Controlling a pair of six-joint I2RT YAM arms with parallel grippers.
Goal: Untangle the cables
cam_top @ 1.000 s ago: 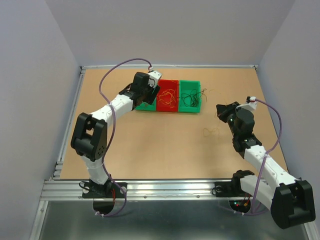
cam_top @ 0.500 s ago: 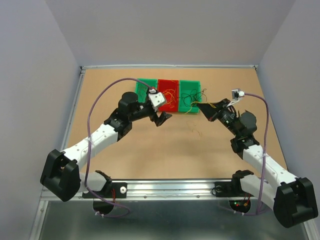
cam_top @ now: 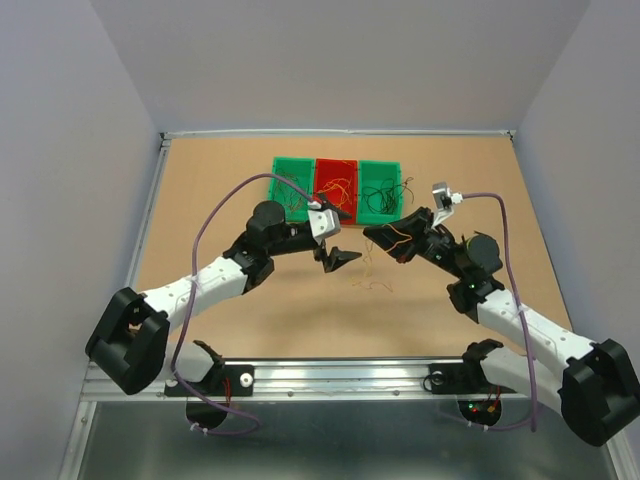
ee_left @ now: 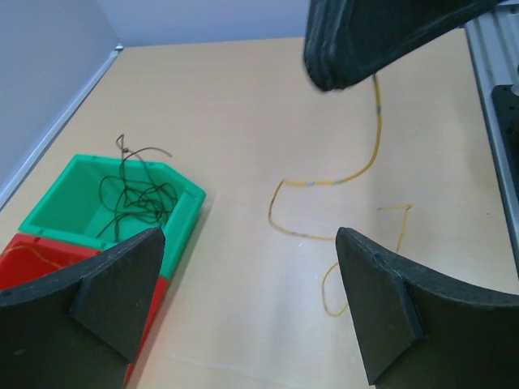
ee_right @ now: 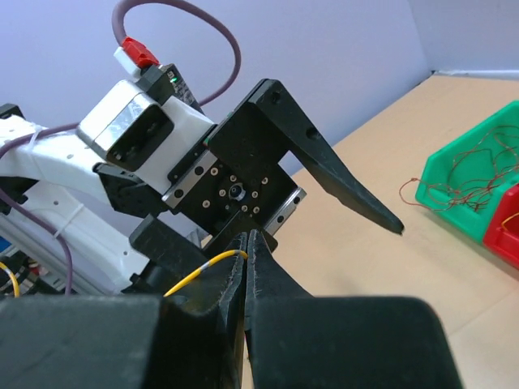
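Sorting is judged nearly done: red-brown strands (ee_right: 470, 170) are gathered in the left green bin (cam_top: 293, 160), orange strands (cam_top: 338, 188) in the red bin (cam_top: 336, 160) and black strands (ee_left: 134, 198) in the right green bin (cam_top: 380, 162), all at 12 o'clock on the table (cam_top: 220, 180). One yellow strand (ee_left: 357, 174) is left out, at 6 o'clock from the bins. Its end is pinched in the closed right gripper (ee_right: 246, 237) and the rest trails on the table. The left gripper (cam_top: 340, 262) is spread wide and empty at its 9 o'clock.
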